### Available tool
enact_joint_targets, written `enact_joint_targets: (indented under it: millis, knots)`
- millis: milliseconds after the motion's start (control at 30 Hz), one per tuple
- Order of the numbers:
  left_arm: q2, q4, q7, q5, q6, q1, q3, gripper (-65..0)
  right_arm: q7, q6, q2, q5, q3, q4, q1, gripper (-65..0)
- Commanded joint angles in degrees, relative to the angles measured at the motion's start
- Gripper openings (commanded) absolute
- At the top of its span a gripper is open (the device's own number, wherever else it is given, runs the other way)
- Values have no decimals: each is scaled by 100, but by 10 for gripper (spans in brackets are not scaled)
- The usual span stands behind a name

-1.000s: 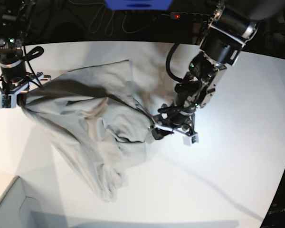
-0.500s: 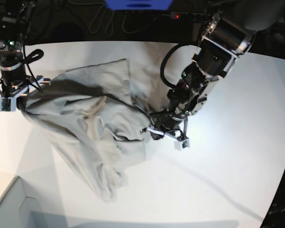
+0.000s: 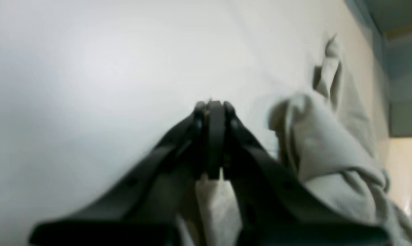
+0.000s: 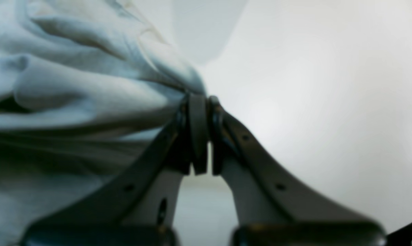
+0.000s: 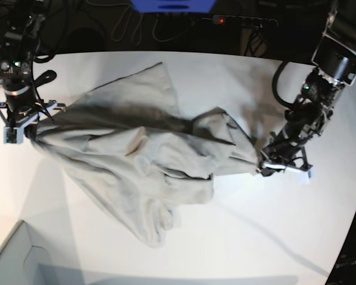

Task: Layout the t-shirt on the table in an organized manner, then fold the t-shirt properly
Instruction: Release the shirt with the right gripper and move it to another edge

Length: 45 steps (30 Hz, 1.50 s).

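The beige-grey t-shirt (image 5: 130,148) hangs crumpled and stretched across the white table (image 5: 255,237) between my two grippers. At the left of the base view my right gripper (image 5: 24,126) is shut on a bunched edge of the shirt. The right wrist view shows the fabric (image 4: 72,89) gathering into the shut right gripper (image 4: 199,102). At the right of the base view my left gripper (image 5: 266,167) is shut on the opposite edge. In the left wrist view the left gripper (image 3: 214,109) is closed, with cloth (image 3: 214,205) between the jaws and more t-shirt (image 3: 328,153) to its right.
A pale grey box corner (image 5: 12,261) sits at the lower left. A blue object (image 5: 172,5) and cables lie beyond the table's far edge. The table's curved edge runs down the right side (image 5: 353,225).
My left gripper shut on the shirt's edge and pulled it to the right, spreading the shirt wider. The right gripper stayed almost in place, still holding.
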Motion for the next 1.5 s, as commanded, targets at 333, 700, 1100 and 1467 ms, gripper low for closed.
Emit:
enact_joint_targets:
  millis: [333,700,1100,1467]
  knots:
    - [-928,371,-86,-720,-16,562,-1749,-649,162,10,-223,27,-76,89,434,-650]
    - [-1008,345,-77,-720,-16,202,-2804,-649,153,10,-205,10,-243,-69,821,-650]
    - [-357,309,-77,145,27,-774,-2796,-623,12,379,-38,10,-243,-517,1533,-650]
    - [-164,336,-86,198,-8,-607,-2840,-357,-744,916,226,1,-190,-482,1814,-423]
